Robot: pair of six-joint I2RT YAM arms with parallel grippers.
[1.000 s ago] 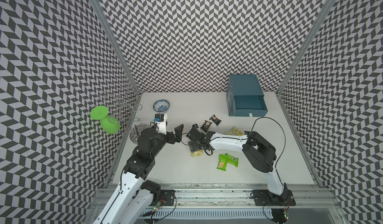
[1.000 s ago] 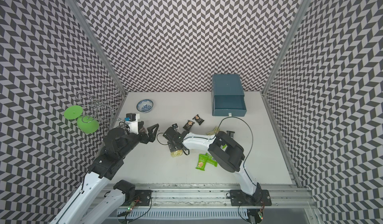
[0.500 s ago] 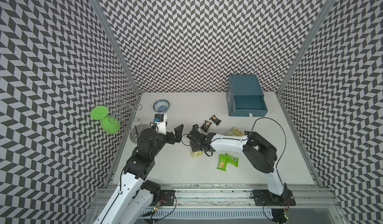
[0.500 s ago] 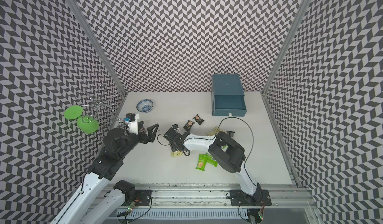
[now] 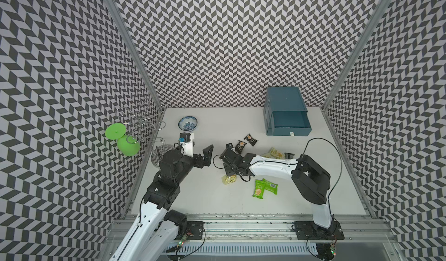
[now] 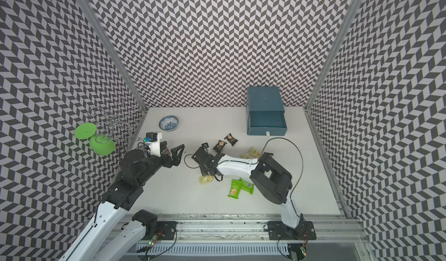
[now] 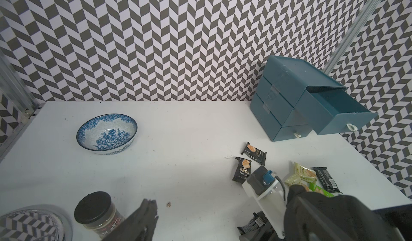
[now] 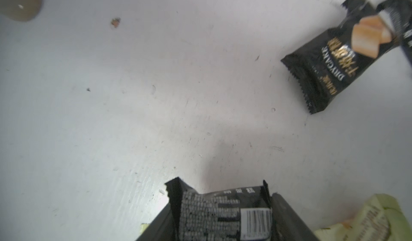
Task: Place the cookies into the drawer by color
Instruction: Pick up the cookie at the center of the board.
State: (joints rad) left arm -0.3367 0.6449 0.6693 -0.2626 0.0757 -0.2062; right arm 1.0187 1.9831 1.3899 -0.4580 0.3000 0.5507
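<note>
The step in hand is the pick of a black cookie. The right arm (image 5: 272, 169) reaches left to the middle of the counter (image 5: 193, 199). In the right wrist view the right jaws pinch a black packet (image 8: 211, 213) by its two side edges, which curl up against them. It lies back side up, and I cannot tell whether it has left the counter. A pale yellow packet (image 5: 229, 179) lies just beside it on the near side. The left arm (image 5: 169, 175) hangs apart to the left, the left jaws spread wide and empty, near a brown jar (image 7: 98, 211).

Next, I judge, comes a straight lift and a carry to the far right, where the blue drawer (image 5: 287, 122) stands pulled out and looks empty. The foil is thin and slick, so the pinch must be firm, and the yellow neighbour must not be dragged along.

Another black packet (image 8: 347, 57) reads "DIYCAKE", or perhaps "DRYCAKE", beside gold characters and a picture of tan biscuits. The pinched packet shows a barcode and fine print too small to read.
</note>
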